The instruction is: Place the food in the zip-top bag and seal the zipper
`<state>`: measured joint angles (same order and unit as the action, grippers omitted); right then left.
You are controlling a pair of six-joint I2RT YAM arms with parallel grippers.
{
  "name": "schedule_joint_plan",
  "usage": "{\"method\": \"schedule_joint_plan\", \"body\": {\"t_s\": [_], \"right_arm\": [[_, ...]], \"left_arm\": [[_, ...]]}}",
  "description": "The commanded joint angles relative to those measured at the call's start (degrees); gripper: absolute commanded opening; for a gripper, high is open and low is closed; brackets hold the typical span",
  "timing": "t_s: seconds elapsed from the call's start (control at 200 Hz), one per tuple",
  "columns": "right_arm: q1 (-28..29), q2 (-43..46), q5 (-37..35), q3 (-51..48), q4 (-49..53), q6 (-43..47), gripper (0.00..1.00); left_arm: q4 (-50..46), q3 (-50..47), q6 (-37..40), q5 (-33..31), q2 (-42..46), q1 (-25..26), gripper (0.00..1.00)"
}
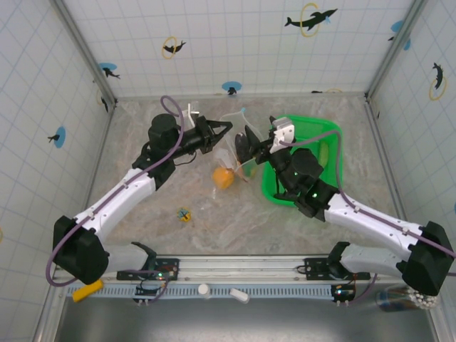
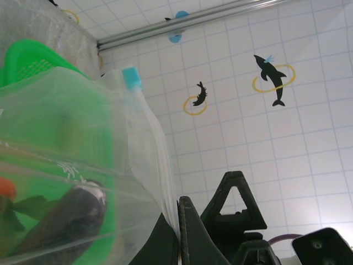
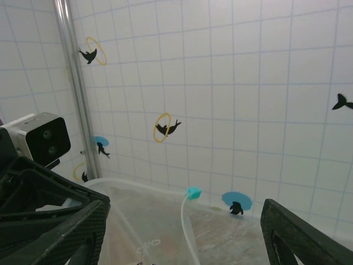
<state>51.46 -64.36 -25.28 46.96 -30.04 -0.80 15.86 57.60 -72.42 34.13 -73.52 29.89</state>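
Top view: your left gripper (image 1: 222,130) has the zip-top bag (image 1: 229,151) lifted just left of the green basket (image 1: 313,118). Orange food (image 1: 223,177) lies loose off the basket's left wall, right up against the bag's lower end. Left wrist adds: jaws pinched on bag film, zipper tab (image 2: 131,77) above them. Your right gripper (image 3: 185,212) gapes wide, empty.

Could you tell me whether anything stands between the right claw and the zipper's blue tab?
Nothing visible does. In the right wrist view the blue tab stands in open air ahead, framed by the spread fingers of the right claw; the left claw pinches the zip-top bag.
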Motion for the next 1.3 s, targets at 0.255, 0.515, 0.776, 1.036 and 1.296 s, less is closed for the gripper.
{"method": "schedule_joint_plan", "body": {"t_s": [0.255,0.515,0.776,1.036,1.296], "right_arm": [[-10.2,-1.7,15.4,18.3,33.1,-13.9,0.64],[-15.9,-1.9,20.0,23.9,43.7,-16.2,0.65],[-26.9,-6.6,9.2,21.9,56.2,-21.1,0.71],[-33.4,-22.3,1.9,23.9,65.0,-24.6,0.91],[-36.6,-39.0,-0.4,31.2,71.4,-28.9,0.86]], "left_arm": [[-15.3,10.3,17.3,-0.3,-0.3,-0.4,0.0],[-32.7,22.1,31.4,-4.8,-1.9,-0.4,0.0],[-39.4,24.0,37.8,-9.1,-4.6,-0.4,0.0],[-28.0,14.0,34.4,-4.2,-3.8,-0.4,0.0],[-22.0,9.6,32.1,-0.2,-4.1,-0.4,0.0]]}}
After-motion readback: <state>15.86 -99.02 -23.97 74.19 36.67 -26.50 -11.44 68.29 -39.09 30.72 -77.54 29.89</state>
